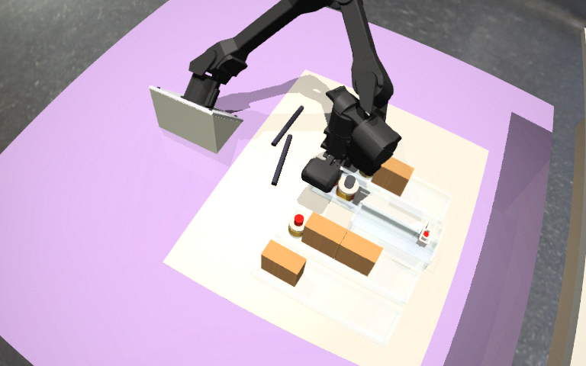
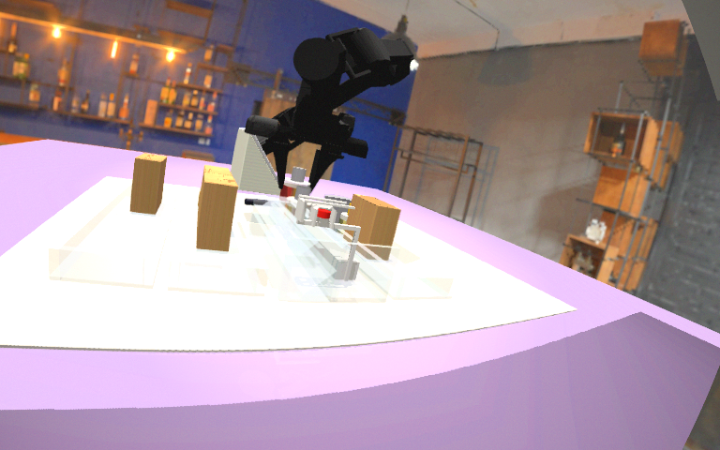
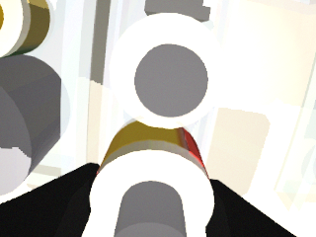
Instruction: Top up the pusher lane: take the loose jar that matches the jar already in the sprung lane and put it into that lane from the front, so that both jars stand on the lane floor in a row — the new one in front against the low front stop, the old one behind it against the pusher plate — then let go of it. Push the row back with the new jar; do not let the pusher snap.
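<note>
Wrist view: end effector (image 3: 154, 224) clenched on the grey-capped jar (image 3: 152, 220), lower centre of frame, directly in front of the matching lane jar (image 3: 170, 79). Judgement: advance slowly along the lane (image 1: 391, 217) axis, jar upright and low, clearing the front stop before releasing.

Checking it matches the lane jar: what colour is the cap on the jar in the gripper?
Grey, on a white lid; the held jar shows best in the wrist view.
</note>
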Robot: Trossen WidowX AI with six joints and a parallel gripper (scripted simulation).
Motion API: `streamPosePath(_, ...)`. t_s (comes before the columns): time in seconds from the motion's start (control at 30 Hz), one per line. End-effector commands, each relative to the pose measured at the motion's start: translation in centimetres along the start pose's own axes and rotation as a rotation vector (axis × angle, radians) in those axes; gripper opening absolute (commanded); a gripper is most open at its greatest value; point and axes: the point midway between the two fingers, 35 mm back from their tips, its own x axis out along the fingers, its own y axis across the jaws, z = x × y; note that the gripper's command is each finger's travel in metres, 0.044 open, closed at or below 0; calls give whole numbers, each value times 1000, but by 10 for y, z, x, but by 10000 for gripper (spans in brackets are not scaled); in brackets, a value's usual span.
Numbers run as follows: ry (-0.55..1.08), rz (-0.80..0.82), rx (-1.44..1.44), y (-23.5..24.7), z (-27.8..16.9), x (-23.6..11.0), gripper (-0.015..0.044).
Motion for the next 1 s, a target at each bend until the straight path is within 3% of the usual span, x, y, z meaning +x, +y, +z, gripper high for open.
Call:
streamPosePath(0.0, -18, 8, -11, 2, 6, -1, 0)
streamPosePath(0.97, -18, 8, -11, 2, 6, 7, 0)
